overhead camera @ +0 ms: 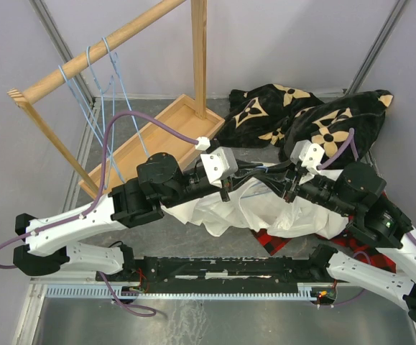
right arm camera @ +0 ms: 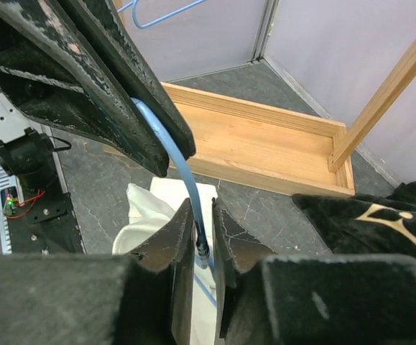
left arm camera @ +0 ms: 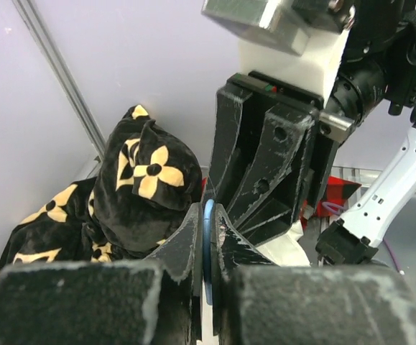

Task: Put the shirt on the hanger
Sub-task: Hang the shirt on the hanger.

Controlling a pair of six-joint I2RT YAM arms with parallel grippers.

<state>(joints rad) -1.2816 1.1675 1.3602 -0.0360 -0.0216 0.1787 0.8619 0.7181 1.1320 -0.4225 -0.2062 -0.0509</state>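
Note:
The cream-white shirt lies crumpled on the table beneath both arms, and it also shows under the jaws in the wrist views. My left gripper is shut on the thin light-blue hanger wire. The hanger curves down from the left gripper's fingers into my right gripper. Its jaws stand slightly open around the wire, with a gap on one side. In the top view the two grippers meet tip to tip, left gripper and right gripper, above the shirt. Most of the hanger is hidden there.
A wooden rack with a tray base stands at the back left; more blue hangers hang from its rod. A black blanket with tan flowers is piled at the back right. A red-and-black plaid garment lies under the shirt.

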